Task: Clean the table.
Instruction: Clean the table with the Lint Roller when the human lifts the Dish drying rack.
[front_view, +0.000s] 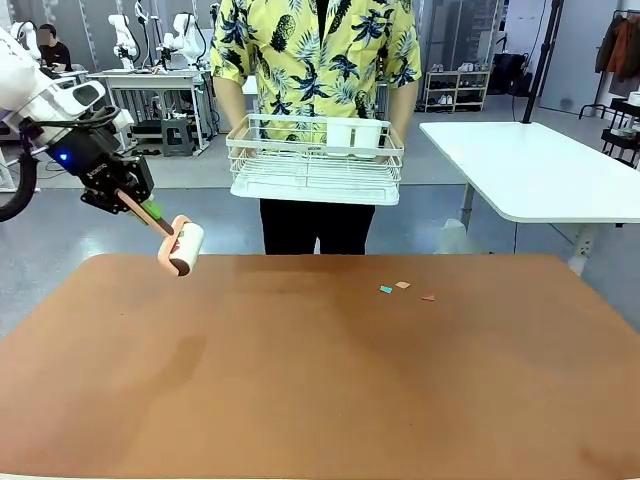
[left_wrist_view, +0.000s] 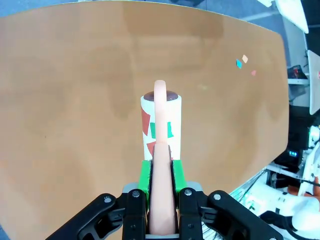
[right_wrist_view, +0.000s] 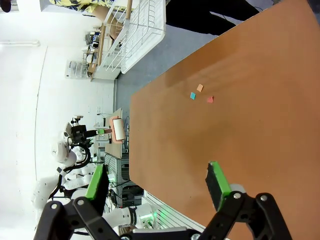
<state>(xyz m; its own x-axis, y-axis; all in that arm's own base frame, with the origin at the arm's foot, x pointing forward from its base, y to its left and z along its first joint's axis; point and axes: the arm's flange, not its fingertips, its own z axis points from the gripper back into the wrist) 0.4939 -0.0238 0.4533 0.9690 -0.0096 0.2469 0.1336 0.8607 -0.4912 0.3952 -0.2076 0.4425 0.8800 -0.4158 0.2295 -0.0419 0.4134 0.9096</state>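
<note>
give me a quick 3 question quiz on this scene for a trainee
1. True or false: the left gripper is shut on the lint roller by its handle.
2. How many small scraps lie on the table?
3. Where is the white dish rack? A on the table; B held by the person; C on the floor.
Key: 1 true; 2 three; 3 B.

Three tiny scraps (front_view: 402, 285) on the table (front_view: 300, 380) are too small to identify.
</note>
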